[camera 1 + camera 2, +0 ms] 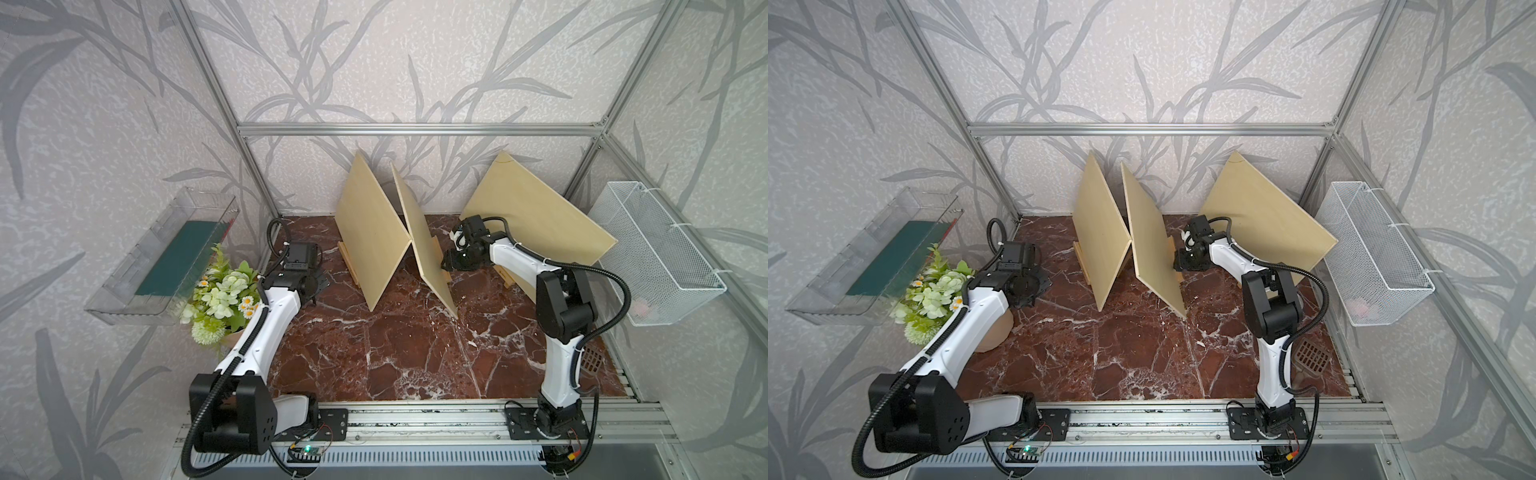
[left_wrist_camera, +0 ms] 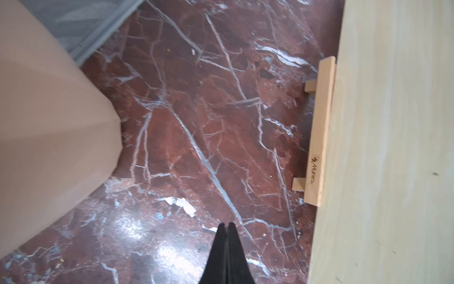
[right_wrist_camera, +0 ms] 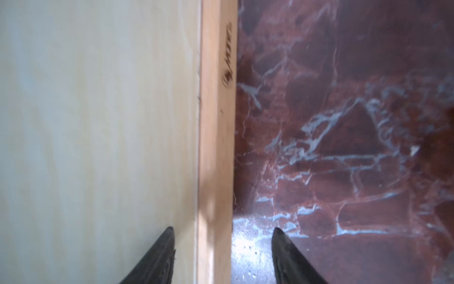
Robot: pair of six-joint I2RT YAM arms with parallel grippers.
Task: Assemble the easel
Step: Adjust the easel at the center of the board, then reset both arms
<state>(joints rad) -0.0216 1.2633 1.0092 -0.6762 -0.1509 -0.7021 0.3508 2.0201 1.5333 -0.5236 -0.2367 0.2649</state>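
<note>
Right wrist view: the right gripper [image 3: 223, 230] has its fingers [image 3: 162, 253] apart, straddling the wooden ledge [image 3: 217, 147] of the middle easel. One finger sits over the pale face of the middle board [image 3: 98, 123], the other over the red marble table [image 3: 344, 172]. Can't tell whether either finger touches the wood. The ledge runs along the board's bottom edge and carries a burnt-in logo.

Left wrist view: the left gripper [image 2: 226, 225] has its fingers pressed together, holding nothing, above bare marble. The left easel [image 2: 319, 135] is well off to one side, its ledge tight against the left board [image 2: 393, 147], with two short wooden ends poking out from under the ledge. A tan pot [image 2: 49, 123] fills the opposite side.

Both top views: three boards stand toward the back of the table. The left and middle boards tilt opposite ways and seem to meet at one corner; actual contact unclear. The right board [image 1: 536, 224] leans back toward the rear corner. The right gripper is low, at the middle board's right face, near its base. The left gripper is just left of the left board.

Around the table: flowers [image 1: 224, 291] stand by the left arm, a clear tray [image 1: 162, 257] hangs on the left wall, and a wire basket [image 1: 656, 253] hangs on the right.
</note>
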